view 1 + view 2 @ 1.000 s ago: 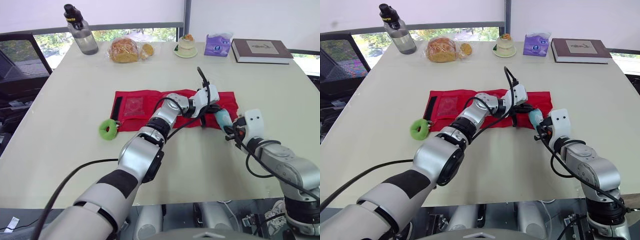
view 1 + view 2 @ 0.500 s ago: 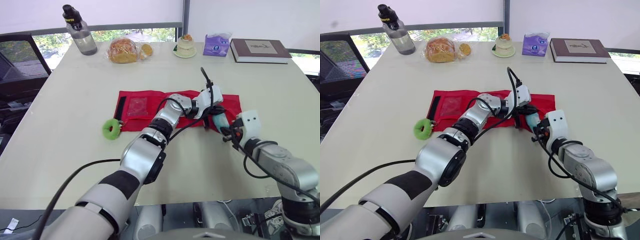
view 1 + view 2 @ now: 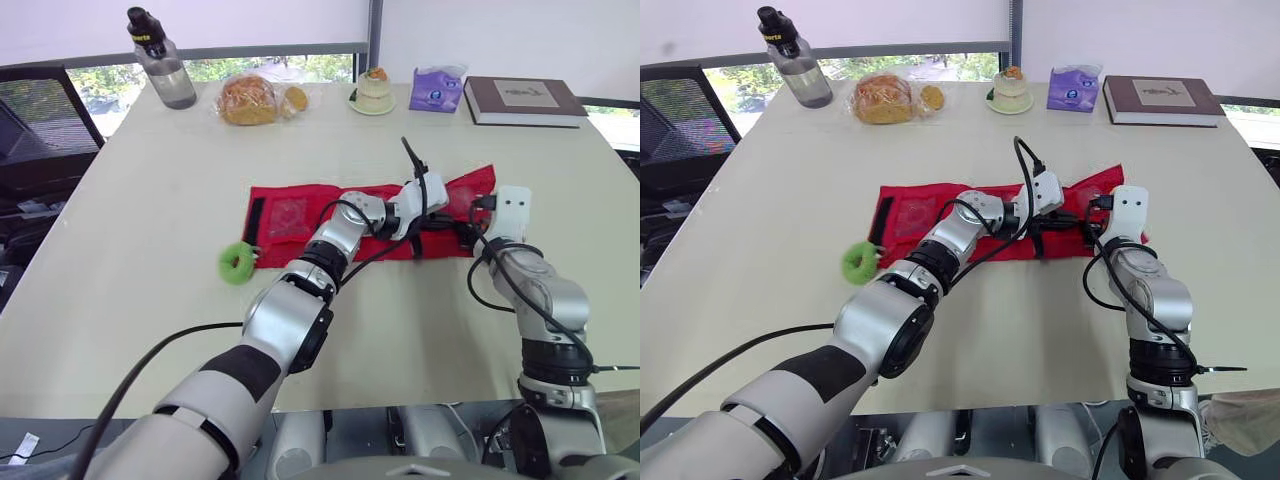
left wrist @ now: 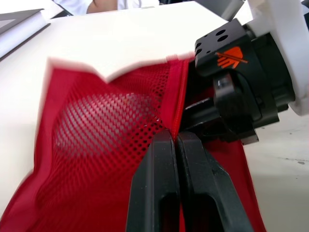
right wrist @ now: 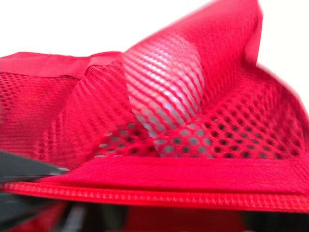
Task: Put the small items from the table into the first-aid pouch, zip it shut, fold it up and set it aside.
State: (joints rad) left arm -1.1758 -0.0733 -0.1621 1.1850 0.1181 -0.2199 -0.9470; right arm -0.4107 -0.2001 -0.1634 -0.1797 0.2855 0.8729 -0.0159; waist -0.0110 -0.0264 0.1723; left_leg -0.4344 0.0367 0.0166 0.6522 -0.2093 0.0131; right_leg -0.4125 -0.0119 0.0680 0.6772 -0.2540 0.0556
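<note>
**Cream-topped desk**: a brown hardback book and a clear water bottle with a black cap stand along the far edge, well apart from the work. They are judged to play no part in the job.

**Red fabric first-aid pouch**: it is laid open and flat across the middle of the desk. The exception is the robot's right end, which is lifted off the surface and crumpled upward.

**Left gripper**: the jaws are pressed fully together on the red hem of the red mesh pocket at that lifted end. The hem is nipped between them and drawn up. Judged purpose: the pocket mouth is held open and steady so that the other arm can load it.

**Right gripper**: it is set against the lifted end, touching the pouch, directly opposite the left gripper. Its jaws are about half open and still opening.

**Small green ring**: it lies on the desk just beside the pouch's left end, apart from both grippers, and is not yet packed. Zipping, folding and setting aside are therefore judged to be outstanding.

**Pale rounded item**: it is seen through the mesh, inside the pocket. It is judged to be delivered or nearly so; whether it is gripped cannot be told.

**Risk noted:** if the hem slips, the pocket mouth could close.
</note>
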